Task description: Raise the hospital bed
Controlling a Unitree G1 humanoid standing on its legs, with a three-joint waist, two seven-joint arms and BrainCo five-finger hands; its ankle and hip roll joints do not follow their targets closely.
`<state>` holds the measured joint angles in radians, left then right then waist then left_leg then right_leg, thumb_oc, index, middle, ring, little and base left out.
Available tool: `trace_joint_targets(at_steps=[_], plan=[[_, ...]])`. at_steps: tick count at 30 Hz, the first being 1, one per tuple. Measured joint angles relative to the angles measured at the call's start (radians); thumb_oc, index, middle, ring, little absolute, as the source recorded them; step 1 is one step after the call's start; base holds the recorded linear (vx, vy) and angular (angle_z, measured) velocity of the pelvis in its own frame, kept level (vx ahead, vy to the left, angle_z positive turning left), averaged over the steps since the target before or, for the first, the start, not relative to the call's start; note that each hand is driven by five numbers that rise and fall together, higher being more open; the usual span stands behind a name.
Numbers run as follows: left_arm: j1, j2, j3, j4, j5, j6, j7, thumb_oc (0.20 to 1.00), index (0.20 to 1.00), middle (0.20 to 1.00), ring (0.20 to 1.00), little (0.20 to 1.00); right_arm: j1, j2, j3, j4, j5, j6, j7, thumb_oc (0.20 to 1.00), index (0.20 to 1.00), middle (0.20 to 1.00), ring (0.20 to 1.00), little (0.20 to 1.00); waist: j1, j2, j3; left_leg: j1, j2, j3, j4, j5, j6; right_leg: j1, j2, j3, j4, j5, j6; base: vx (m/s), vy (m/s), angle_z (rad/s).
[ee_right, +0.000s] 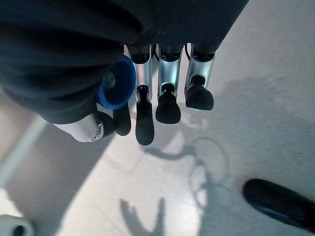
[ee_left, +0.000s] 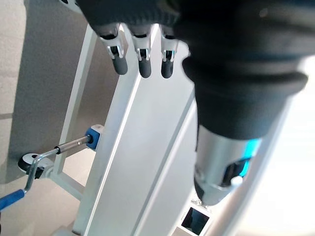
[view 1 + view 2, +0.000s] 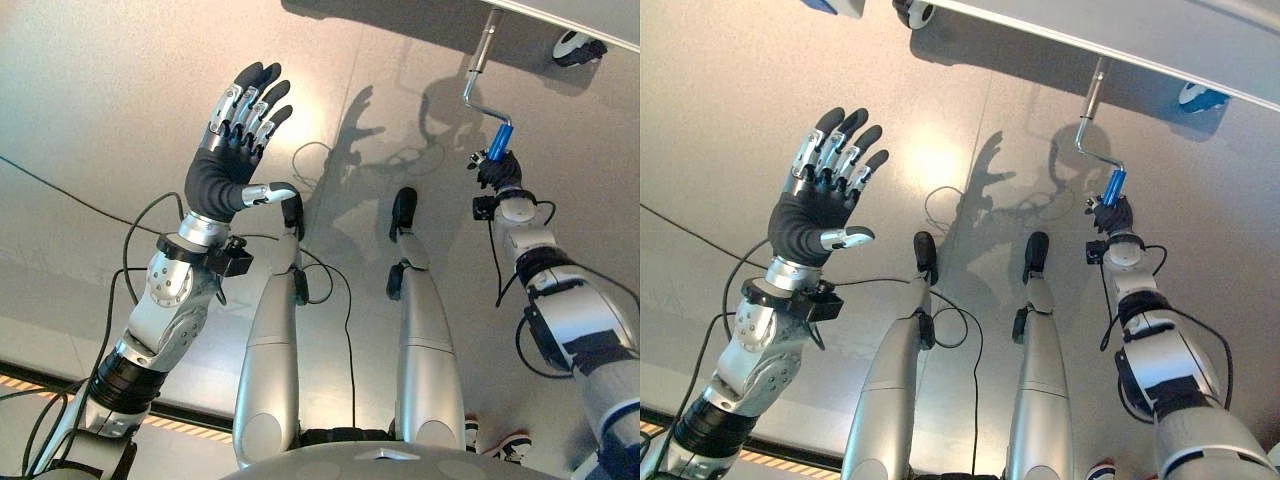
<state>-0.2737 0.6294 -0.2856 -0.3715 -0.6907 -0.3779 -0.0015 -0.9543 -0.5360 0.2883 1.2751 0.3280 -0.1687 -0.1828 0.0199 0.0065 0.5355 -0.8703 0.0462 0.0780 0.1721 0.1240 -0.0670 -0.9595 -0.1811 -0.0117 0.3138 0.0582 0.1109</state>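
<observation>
The bed's crank [image 3: 478, 62] is a bent metal rod that comes down from the white bed frame [image 3: 590, 14] at the upper right and ends in a blue grip [image 3: 499, 141]. My right hand [image 3: 500, 176] is shut on that grip. In the right wrist view the blue grip's end [image 1: 118, 88] sits between the thumb and the curled fingers [image 1: 167, 105]. My left hand [image 3: 235, 150] is raised at the left, open with spread fingers, well away from the crank. In the left wrist view, the crank's rod [image 2: 69, 146] runs into the frame [image 2: 133, 162].
A caster wheel [image 3: 577, 47] of the bed stands on the grey floor just right of the crank. Another wheel [image 3: 915, 12] shows at the frame's other corner. My two legs and some cables on the floor lie between my two arms.
</observation>
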Motion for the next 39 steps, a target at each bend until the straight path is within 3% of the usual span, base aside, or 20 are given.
trace_joint_targets(at_steps=[14, 21, 26, 34, 39], plan=[[-0.059, -0.082, -0.012, 0.020, 0.002, 0.039, 0.039, 1.000, 1.000, 1.000, 1.000, 1.000, -0.142, 0.017, 0.015, 0.078, -0.049, 0.104, -0.007, 0.200, 0.200, 0.200, 0.200, 0.200, 0.043, 0.030, -0.004, -0.123, -0.009, -0.047, 0.055, 0.007, -0.011, -0.128, -0.015, -0.028, 0.119, -0.047, -0.015, 0.00, 0.010, 0.08], [-0.067, -0.124, -0.009, 0.048, 0.003, 0.045, 0.081, 1.000, 1.000, 1.000, 1.000, 1.000, -0.223, 0.080, 0.144, 0.071, -0.115, 0.159, -0.038, 0.200, 0.200, 0.200, 0.200, 0.200, 0.045, 0.044, -0.004, -0.153, -0.002, -0.053, 0.065, 0.011, -0.018, -0.165, -0.010, -0.030, 0.146, -0.056, -0.024, 0.01, 0.015, 0.01], [-0.074, -0.137, -0.007, 0.053, 0.003, 0.045, 0.096, 1.000, 1.000, 1.000, 1.000, 1.000, -0.232, 0.106, 0.164, 0.053, -0.121, 0.176, -0.047, 0.200, 0.200, 0.200, 0.200, 0.200, 0.047, 0.044, -0.004, -0.154, 0.003, -0.054, 0.065, 0.013, -0.022, -0.168, -0.006, -0.034, 0.154, -0.060, -0.029, 0.01, 0.014, 0.00], [-0.075, -0.138, -0.004, 0.053, 0.003, 0.044, 0.118, 1.000, 1.000, 1.000, 1.000, 1.000, -0.236, 0.159, 0.262, -0.123, -0.160, 0.197, -0.056, 0.200, 0.200, 0.200, 0.200, 0.200, 0.045, 0.045, -0.005, -0.155, 0.012, -0.053, 0.065, 0.014, -0.029, -0.171, 0.003, -0.035, 0.156, -0.061, -0.035, 0.00, 0.004, 0.00], [-0.069, -0.137, 0.011, 0.054, 0.003, 0.038, 0.117, 1.000, 1.000, 1.000, 1.000, 1.000, -0.142, 0.129, 0.273, -0.397, -0.154, 0.182, -0.055, 0.200, 0.200, 0.200, 0.200, 0.200, 0.030, 0.050, -0.005, -0.155, 0.019, -0.052, 0.065, 0.014, -0.033, -0.173, 0.006, -0.035, 0.157, -0.060, -0.039, 0.00, 0.002, -0.01]])
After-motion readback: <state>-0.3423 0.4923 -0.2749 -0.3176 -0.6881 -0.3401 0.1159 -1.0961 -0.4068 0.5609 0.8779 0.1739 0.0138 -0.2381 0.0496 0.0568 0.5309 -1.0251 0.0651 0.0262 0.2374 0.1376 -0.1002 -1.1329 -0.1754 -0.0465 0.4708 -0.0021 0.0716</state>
